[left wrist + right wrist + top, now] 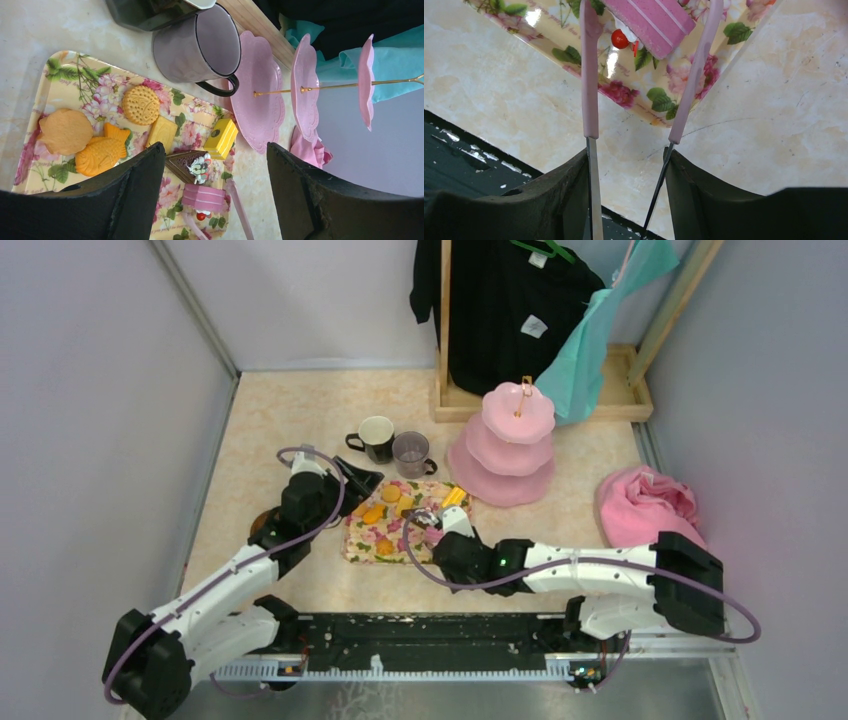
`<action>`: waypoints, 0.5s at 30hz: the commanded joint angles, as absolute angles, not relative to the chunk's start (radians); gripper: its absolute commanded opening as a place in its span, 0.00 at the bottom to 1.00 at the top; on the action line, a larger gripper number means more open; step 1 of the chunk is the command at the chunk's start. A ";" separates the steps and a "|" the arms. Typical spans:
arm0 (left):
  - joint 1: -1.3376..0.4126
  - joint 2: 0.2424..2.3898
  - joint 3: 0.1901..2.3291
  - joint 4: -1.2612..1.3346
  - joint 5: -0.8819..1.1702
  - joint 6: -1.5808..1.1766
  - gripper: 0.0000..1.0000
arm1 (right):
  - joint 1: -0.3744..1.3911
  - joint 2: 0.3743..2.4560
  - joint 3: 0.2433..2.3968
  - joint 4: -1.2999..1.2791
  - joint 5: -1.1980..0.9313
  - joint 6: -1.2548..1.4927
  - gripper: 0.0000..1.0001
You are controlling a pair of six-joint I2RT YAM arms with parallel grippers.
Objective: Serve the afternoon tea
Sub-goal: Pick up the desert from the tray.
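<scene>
Nearest you, a black rail (430, 640) runs along the near edge of the beige, marbled tabletop (300, 410), which is boxed in by pale grey walls (90, 390). Your right claw (626, 155) is easing open on pink-tipped tongs (589, 75), and their tips straddle a pink cake slice (651, 22) near the right edge of the flower-patterned tray (362, 545). Your left claw (215, 147) hangs released and empty, jaws wide, over the tray's far left corner.

On the tray lie the snacks: an orange fish (100, 152), a round biscuit (141, 104), a yellow block (221, 137) and a brown wedge (182, 160). Just beyond the tray stand the black mug (376, 438) and, close on its right, the smoky translucent mug (411, 453). Further right is the pink three-tier stand (505, 445).

At the far wall a wooden rack (445, 330) carries a black shirt (500, 310) and a teal garment (590, 340). A pink cloth heap (645, 505) lies on the right.
</scene>
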State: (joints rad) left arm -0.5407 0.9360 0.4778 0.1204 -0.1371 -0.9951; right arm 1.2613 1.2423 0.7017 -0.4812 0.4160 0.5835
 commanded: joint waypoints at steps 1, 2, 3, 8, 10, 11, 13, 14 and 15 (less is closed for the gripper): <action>-0.535 0.942 0.465 0.156 -0.123 -0.999 0.80 | 1.247 1.258 0.694 -0.427 0.412 0.579 0.53; -0.537 0.943 0.464 0.158 -0.122 -1.001 0.80 | 1.246 1.260 0.692 -0.424 0.411 0.580 0.53; -0.536 0.942 0.461 0.159 -0.122 -1.002 0.80 | 1.243 1.262 0.691 -0.422 0.411 0.578 0.53; -0.536 0.937 0.458 0.160 -0.123 -1.001 0.80 | 1.233 1.266 0.678 -0.409 0.405 0.579 0.54; -0.537 0.936 0.457 0.160 -0.123 -1.001 0.80 | 1.231 1.267 0.674 -0.407 0.403 0.578 0.54; -0.536 0.936 0.457 0.161 -0.121 -1.001 0.80 | 1.229 1.266 0.674 -0.406 0.401 0.579 0.54; -0.536 0.935 0.456 0.161 -0.121 -1.001 0.80 | 1.229 1.269 0.672 -0.403 0.398 0.579 0.53; -0.537 0.933 0.456 0.162 -0.121 -1.002 0.80 | 1.228 1.270 0.673 -0.402 0.395 0.579 0.53; -0.536 0.932 0.454 0.163 -0.121 -1.001 0.80 | 1.229 1.271 0.673 -0.402 0.393 0.579 0.52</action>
